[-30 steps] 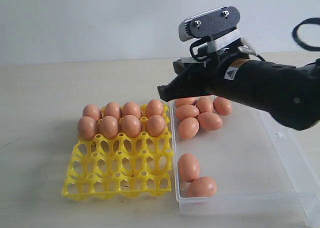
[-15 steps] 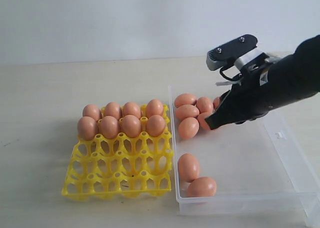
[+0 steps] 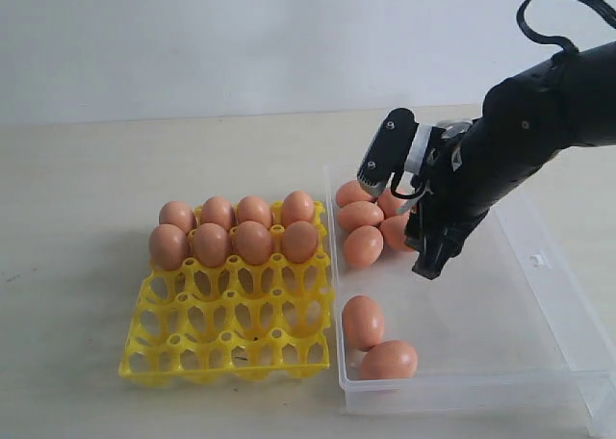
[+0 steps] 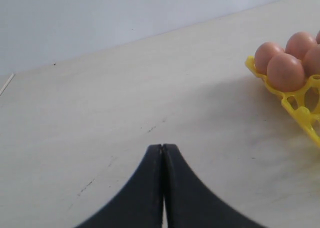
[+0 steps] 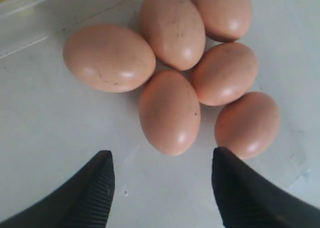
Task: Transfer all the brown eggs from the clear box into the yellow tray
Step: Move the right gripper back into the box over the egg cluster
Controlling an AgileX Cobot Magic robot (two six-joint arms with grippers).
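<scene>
The yellow tray (image 3: 231, 348) holds several brown eggs (image 3: 252, 242) in its two back rows. The clear box (image 3: 500, 309) to its right has a cluster of eggs (image 3: 363, 246) at its back left and two eggs (image 3: 364, 322) near its front left corner. My right gripper (image 3: 429, 264) points down inside the box, just right of the cluster. In the right wrist view it (image 5: 162, 158) is open, with the nearest egg (image 5: 169, 112) just beyond the gap and nothing between the fingers. My left gripper (image 4: 162, 148) is shut and empty above bare table.
The left wrist view shows a corner of the tray (image 4: 300, 113) with eggs (image 4: 285, 72) off to one side. The tray's two front rows of cups (image 3: 226, 314) are open. The box floor (image 5: 55, 138) beside the cluster is bare.
The right arm swung from over the box's back left edge to the right, then down into the box, and now points at the floor beside the egg cluster. The eggs have not moved.
</scene>
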